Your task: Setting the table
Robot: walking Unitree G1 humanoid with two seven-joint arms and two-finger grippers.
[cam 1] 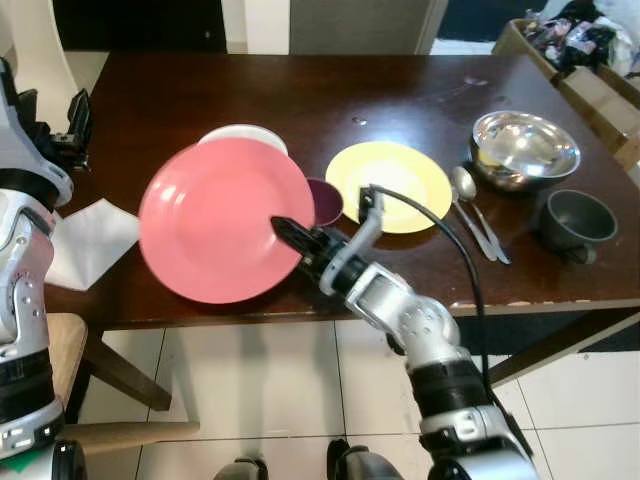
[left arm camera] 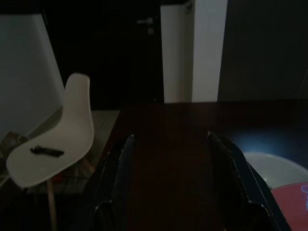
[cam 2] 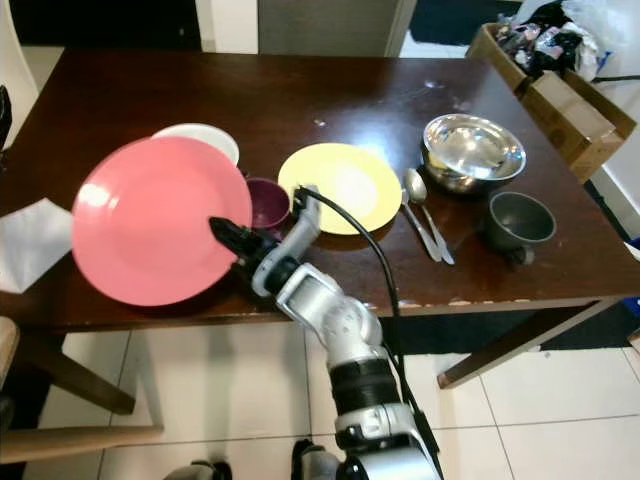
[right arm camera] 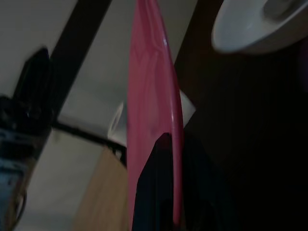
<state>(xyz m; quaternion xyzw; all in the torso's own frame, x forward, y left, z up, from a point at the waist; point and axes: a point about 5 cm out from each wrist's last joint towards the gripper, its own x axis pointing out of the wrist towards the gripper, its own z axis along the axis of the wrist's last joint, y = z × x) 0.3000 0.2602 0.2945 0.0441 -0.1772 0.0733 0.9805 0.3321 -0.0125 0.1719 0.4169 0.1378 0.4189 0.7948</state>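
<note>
A large pink plate (cam 1: 222, 218) hangs tilted above the table's near left part, and my right gripper (cam 1: 282, 229) is shut on its right rim. The right wrist view shows the pink plate (right arm camera: 153, 96) edge-on between the black fingers (right arm camera: 154, 192). Partly behind it lie a white plate (cam 1: 245, 135) and a small purple bowl (cam 1: 325, 200). A yellow plate (cam 1: 392, 184) lies mid-table. My left gripper (left arm camera: 175, 168) is open, raised at the table's far left end with nothing between its fingers.
A steel bowl (cam 1: 523, 148), a spoon, a knife and a grey mug (cam 1: 576, 222) sit at the right. A white napkin (cam 1: 88, 240) lies at the left edge. A white chair (left arm camera: 57, 139) stands beyond the table's left end, a wooden stool (cam 1: 70, 350) below.
</note>
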